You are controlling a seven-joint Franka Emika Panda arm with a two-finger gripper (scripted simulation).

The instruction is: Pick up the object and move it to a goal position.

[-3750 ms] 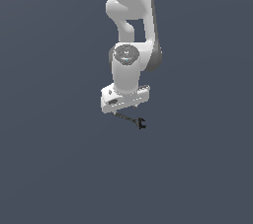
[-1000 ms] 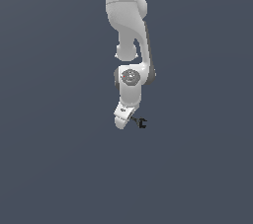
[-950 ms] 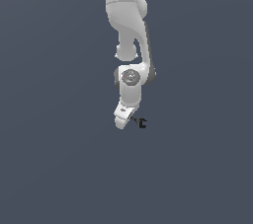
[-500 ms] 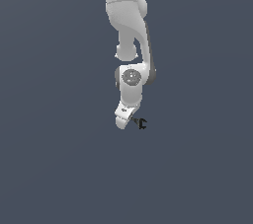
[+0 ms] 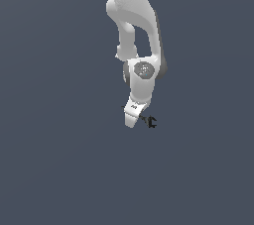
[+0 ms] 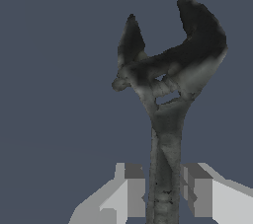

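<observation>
The object [image 6: 168, 85] is a small dark grey-black wrench with a forked jaw end. In the wrist view its slim shaft runs down between my two fingers [image 6: 134, 188], which press close on either side. My gripper [image 6: 164, 174] is shut on the shaft below the jaw end. In the exterior view the wrench [image 5: 151, 121] shows as a tiny black shape sticking out from my gripper [image 5: 143, 118] toward the exterior view's right, below the white arm's tilted hand.
A plain dark blue-grey surface [image 5: 59, 169] fills the scene around the arm. Nothing else shows in either view, and no goal mark is visible.
Since 3.8 s ago the hand has turned and closed in around the wrench. Over the last half second the arm and wrench have shifted slightly up and toward the exterior view's right together.
</observation>
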